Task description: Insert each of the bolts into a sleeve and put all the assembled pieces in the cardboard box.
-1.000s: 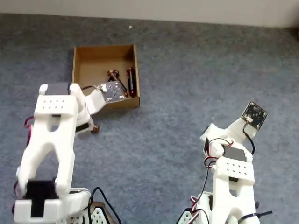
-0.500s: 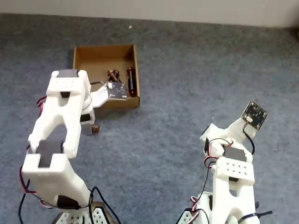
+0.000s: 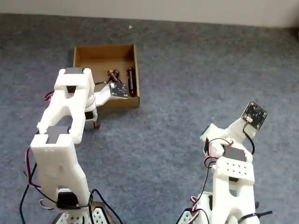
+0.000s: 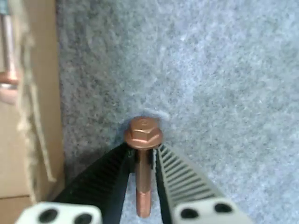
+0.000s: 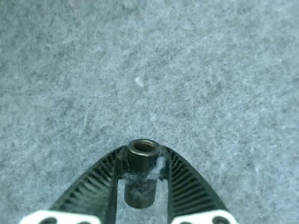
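My left gripper [image 4: 142,156] is shut on a copper bolt [image 4: 142,158], hex head pointing away from the wrist, just outside the near wall of the cardboard box [image 4: 32,116]. In the high view the bolt's head [image 3: 96,125] peeks out beside the left arm, below the box [image 3: 81,60]. Two assembled pieces [image 3: 122,79] lie inside the box at its right side. My right gripper [image 5: 141,163] is shut on a dark sleeve [image 5: 140,175], its open bore facing away from the wrist, over the carpet at the lower right.
Grey carpet [image 3: 187,74] covers the whole table. A wide stretch of carpet separates the two arms. The right arm's wrist camera board [image 3: 254,115] sticks out at the right.
The left arm has swung forward and stretched along the box's near side, coming down to take the bolt in its grip. The right arm has stayed put.
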`<action>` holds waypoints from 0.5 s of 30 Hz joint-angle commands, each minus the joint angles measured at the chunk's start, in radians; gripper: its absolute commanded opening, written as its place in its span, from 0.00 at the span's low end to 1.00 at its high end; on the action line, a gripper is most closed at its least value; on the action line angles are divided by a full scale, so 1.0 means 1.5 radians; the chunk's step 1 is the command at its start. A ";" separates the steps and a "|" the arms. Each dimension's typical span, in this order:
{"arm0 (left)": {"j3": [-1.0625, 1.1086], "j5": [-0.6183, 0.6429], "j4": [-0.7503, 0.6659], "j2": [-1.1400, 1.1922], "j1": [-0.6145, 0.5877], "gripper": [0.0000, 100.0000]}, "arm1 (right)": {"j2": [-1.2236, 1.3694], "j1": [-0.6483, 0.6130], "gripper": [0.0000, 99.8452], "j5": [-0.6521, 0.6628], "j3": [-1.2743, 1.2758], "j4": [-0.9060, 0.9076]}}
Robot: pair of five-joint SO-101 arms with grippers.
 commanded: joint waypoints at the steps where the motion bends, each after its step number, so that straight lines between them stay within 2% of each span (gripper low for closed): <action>1: -0.032 -0.053 0.056 0.003 0.010 0.01 | -0.022 0.005 0.01 0.006 -0.005 -0.021; 7: -0.100 -0.036 0.158 -0.004 0.008 0.01 | -0.026 0.005 0.01 0.006 -0.005 -0.020; 15: -0.063 0.072 0.161 -0.138 0.012 0.01 | -0.028 0.005 0.01 0.006 -0.005 -0.008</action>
